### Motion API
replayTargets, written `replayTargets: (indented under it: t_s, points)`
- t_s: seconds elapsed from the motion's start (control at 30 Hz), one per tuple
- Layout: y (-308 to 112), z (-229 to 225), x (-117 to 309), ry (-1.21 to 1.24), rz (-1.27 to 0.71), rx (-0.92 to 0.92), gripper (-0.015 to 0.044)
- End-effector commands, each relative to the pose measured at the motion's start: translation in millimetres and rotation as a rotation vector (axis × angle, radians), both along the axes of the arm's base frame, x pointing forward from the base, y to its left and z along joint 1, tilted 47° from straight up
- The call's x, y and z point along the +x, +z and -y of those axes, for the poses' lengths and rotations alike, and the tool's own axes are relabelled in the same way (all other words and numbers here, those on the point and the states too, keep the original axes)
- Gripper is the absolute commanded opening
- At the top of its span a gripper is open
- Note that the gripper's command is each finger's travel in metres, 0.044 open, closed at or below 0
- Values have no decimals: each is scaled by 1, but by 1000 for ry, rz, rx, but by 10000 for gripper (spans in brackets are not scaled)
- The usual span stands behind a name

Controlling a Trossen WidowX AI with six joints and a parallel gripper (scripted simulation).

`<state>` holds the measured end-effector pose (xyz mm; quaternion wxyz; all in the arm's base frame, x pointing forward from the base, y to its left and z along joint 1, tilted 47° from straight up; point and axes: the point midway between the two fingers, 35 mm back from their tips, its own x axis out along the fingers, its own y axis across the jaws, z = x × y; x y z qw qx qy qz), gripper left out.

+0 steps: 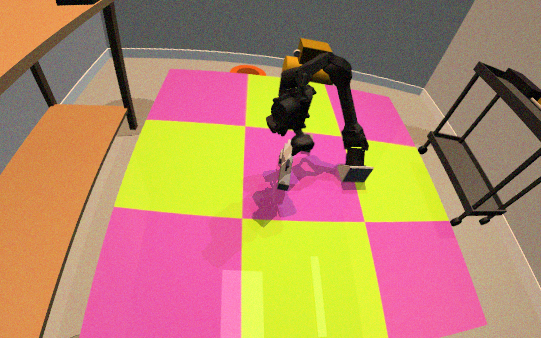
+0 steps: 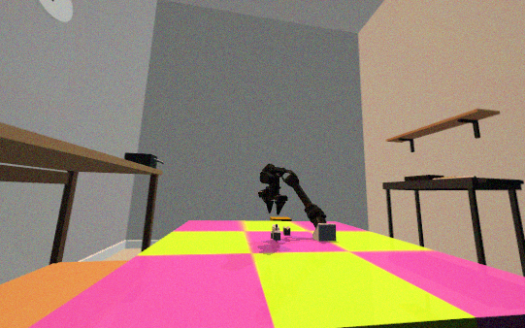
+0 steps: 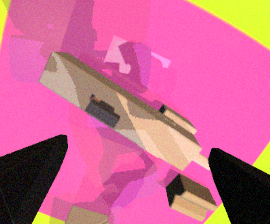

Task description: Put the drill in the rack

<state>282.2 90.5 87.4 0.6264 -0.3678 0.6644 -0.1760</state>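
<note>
My gripper (image 2: 275, 212) (image 3: 140, 148) is open and empty, raised above a long pale beige body. That body (image 1: 285, 165) (image 2: 276, 234) (image 3: 151, 127) lies between and below the fingers in the wrist view. A small dark grey piece (image 3: 103, 114), perhaps the key, shows at its near side. A narrow pale stub (image 3: 202, 159), perhaps part of the drill, sticks out at its right end. Two small blocks, one beyond the body (image 3: 180, 120) and one nearer (image 3: 192, 196), may belong to the rack; I cannot tell for sure.
A pale box with a dark face (image 1: 357, 174) (image 2: 326, 232) stands by the arm's base. Another beige piece (image 3: 87, 215) is cut off at the wrist view's lower edge. A black cart (image 1: 465, 170) stands right of the checkered mat (image 1: 180, 160), and an orange table (image 1: 25, 200) left.
</note>
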Motion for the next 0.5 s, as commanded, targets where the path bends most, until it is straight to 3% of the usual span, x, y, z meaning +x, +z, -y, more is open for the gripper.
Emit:
replayTargets:
  t_s: [0.0, 0.47]
  points:
    - [22, 66, -10, 370, -370, -31, 440]
    - [35, 123, -32, 707, -740, -70, 440]
